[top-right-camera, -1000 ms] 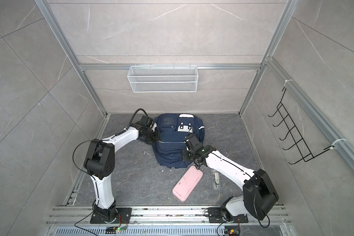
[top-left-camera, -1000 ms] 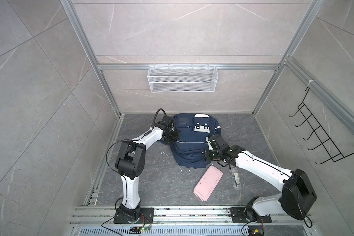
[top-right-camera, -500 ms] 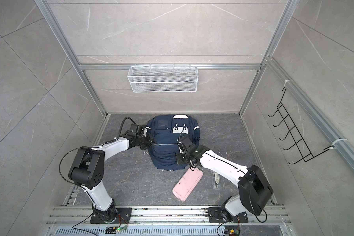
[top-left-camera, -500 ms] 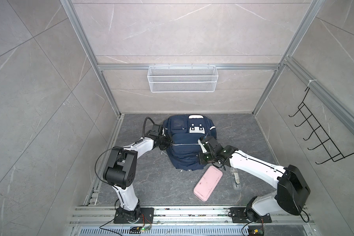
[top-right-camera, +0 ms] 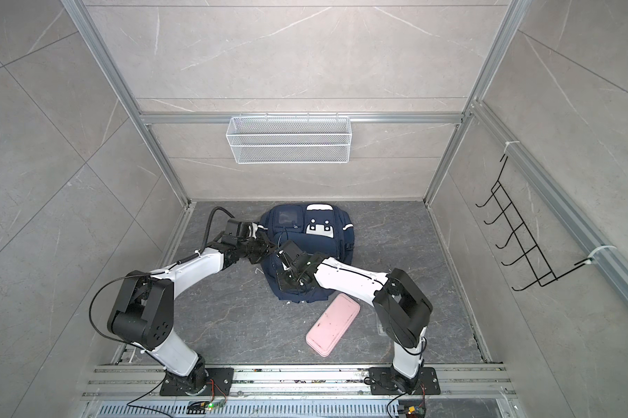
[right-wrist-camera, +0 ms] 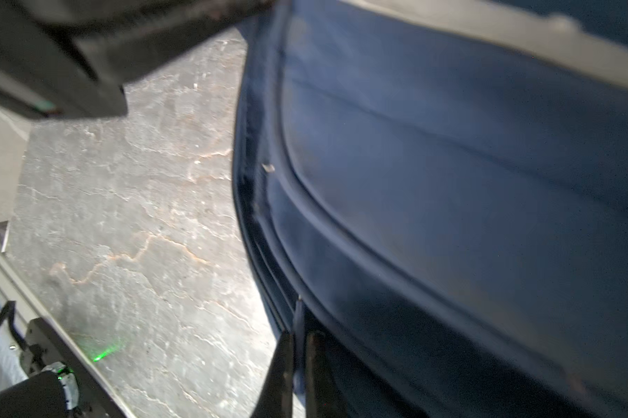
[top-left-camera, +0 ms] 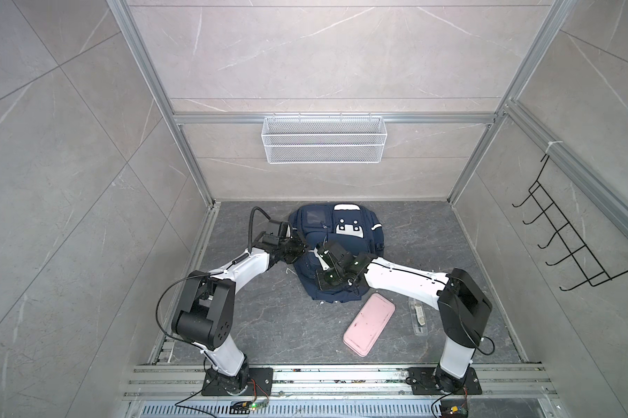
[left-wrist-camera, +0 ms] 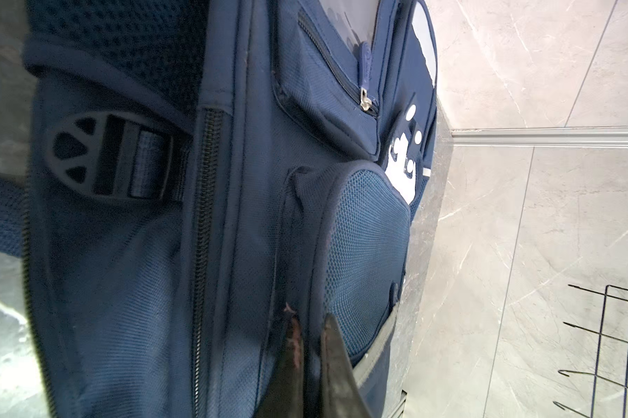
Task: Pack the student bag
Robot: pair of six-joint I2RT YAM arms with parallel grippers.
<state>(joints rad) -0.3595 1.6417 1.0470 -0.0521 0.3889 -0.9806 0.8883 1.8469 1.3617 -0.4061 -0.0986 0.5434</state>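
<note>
The student bag [top-left-camera: 345, 235] [top-right-camera: 316, 235], a navy backpack with white patches and a clear window pocket, lies on the dark floor at the back. My left gripper [top-left-camera: 300, 249] [top-right-camera: 267, 249] is at its left side. In the left wrist view this gripper [left-wrist-camera: 309, 325] is shut on the rim of the bag's mesh side pocket [left-wrist-camera: 367, 253]. My right gripper [top-left-camera: 323, 284] [top-right-camera: 281, 282] reaches across to the bag's near left part. In the right wrist view it [right-wrist-camera: 298, 334] is shut on a thin zipper pull [right-wrist-camera: 298, 311] at the bag's seam.
A pink oblong case [top-left-camera: 369, 324] [top-right-camera: 333, 324] lies on the floor in front of the bag. A small clear packet [top-left-camera: 418, 317] lies under the right arm. A white wire basket [top-left-camera: 323, 139] hangs on the back wall and a black hook rack [top-left-camera: 573, 246] on the right wall.
My right gripper has moved left and nearer along the bag's near edge, still holding the pull. The left arm swung out left, then back a little, keeping its hold; the bag shifted slightly.
</note>
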